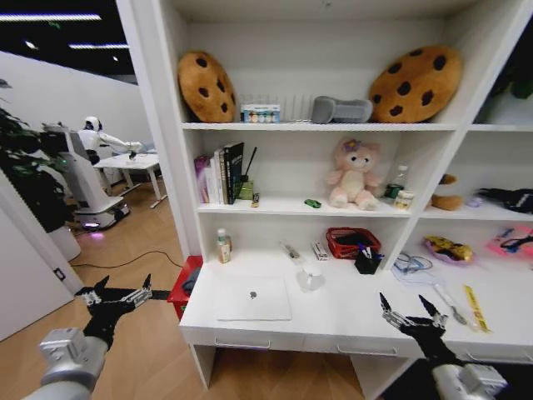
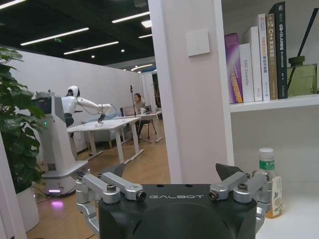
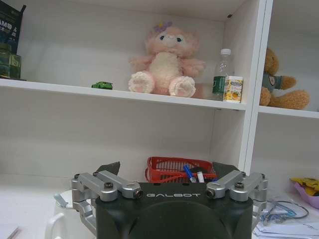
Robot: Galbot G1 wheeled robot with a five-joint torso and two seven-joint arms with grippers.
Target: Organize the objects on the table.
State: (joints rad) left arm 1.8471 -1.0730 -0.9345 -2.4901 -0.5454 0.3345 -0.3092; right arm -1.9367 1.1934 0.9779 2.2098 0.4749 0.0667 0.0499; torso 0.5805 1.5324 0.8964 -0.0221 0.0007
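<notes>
A slim silver laptop lies closed on the long white table, left of centre. Behind it to the right, dark and blue pens stand in a black cup in front of a red basket. A thumb-sized green item rests on the shelf above. A small green-labelled bottle stands at the table's back left. My left gripper hangs open over the floor left of the table. My right gripper is open above the table's front right.
A clear mug sits right of the laptop. A pink plush, books and cookie cushions fill the shelves. Papers and cables clutter the table's right. A red bin stands on the floor; another robot works far left.
</notes>
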